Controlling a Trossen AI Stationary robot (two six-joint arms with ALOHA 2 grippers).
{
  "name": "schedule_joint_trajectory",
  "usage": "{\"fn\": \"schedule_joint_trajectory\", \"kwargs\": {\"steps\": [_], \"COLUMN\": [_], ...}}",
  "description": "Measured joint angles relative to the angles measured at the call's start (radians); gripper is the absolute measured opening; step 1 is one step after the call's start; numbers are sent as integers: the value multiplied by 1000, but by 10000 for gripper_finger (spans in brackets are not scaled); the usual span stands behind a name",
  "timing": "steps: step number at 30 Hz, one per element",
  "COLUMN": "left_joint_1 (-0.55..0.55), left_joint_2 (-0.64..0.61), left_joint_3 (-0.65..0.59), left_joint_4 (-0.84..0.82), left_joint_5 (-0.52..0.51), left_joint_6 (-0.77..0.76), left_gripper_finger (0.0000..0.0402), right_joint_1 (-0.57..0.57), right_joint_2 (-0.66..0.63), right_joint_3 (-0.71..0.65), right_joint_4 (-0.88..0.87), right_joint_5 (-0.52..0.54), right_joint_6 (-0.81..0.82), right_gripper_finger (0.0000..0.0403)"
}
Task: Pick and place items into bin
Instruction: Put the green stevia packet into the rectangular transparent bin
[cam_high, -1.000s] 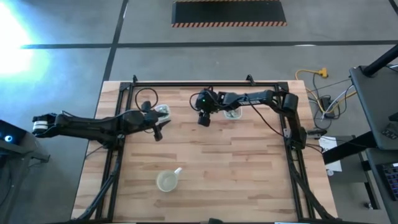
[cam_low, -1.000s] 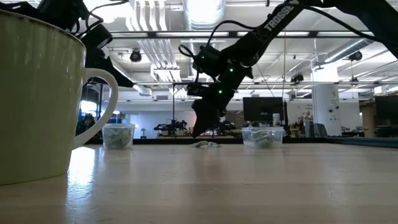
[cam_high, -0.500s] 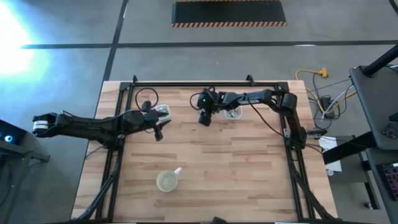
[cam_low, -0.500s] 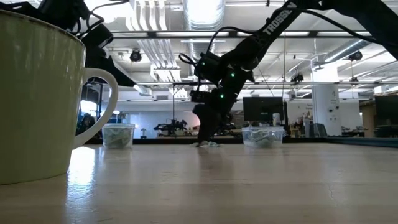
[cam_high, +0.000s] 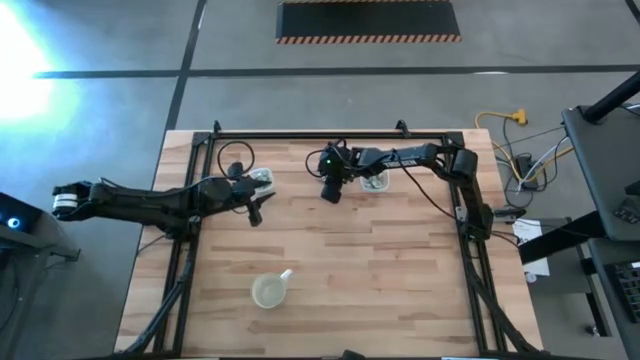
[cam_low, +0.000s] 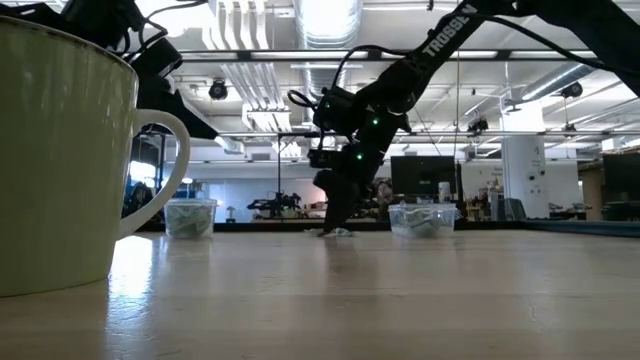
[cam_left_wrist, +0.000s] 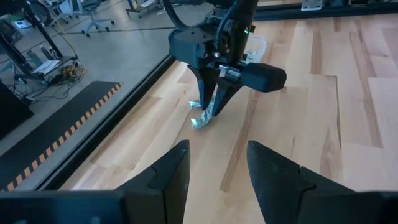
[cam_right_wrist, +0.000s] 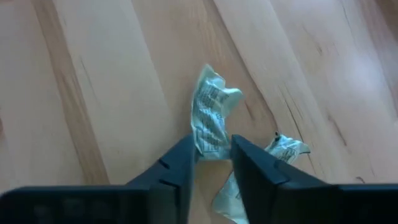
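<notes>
Right gripper (cam_right_wrist: 210, 163): jaws down on bench (cam_high: 400, 290), closing around pale green packet (cam_right_wrist: 211, 121) (second packet (cam_right_wrist: 283, 149) just beside), far centre. Left gripper (cam_left_wrist: 214, 177): jaws released, hovering left.

**Two dark arms, lettered and lit**

Both arms are black, built of slim tubular links joined by bulkier joint housings. The right arm (cam_high: 410, 157) carries white "TROSSEN" lettering along one link, seen in the low view, and small green lights glow near its wrist. A thin black cable loops off that wrist. The left arm (cam_high: 150, 203) bends at a white-banded elbow. Each gripper has two dark, flat, tapering fingers (cam_left_wrist: 168, 177).
</notes>
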Motion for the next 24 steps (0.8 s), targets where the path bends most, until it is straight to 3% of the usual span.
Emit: {"fn": "schedule_joint_trajectory", "kwargs": {"steps": [7,17,24], "left_joint_1": [0,0,0], "left_joint_2": [0,0,0], "left_joint_3": [0,0,0], "left_joint_4": [0,0,0], "left_joint_5": [0,0,0], "left_joint_6": [0,0,1], "left_gripper_finger": [143,143,143], "right_joint_1": [1,7,11], "right_joint_2": [0,-11,-88], "right_joint_3": [0,0,0], "right_joint_4": [0,-8,-60], "right_joint_5": [-11,-11,-10], "right_joint_6": [-38,-39,-37], "right_gripper_finger": [15,9,9]}}
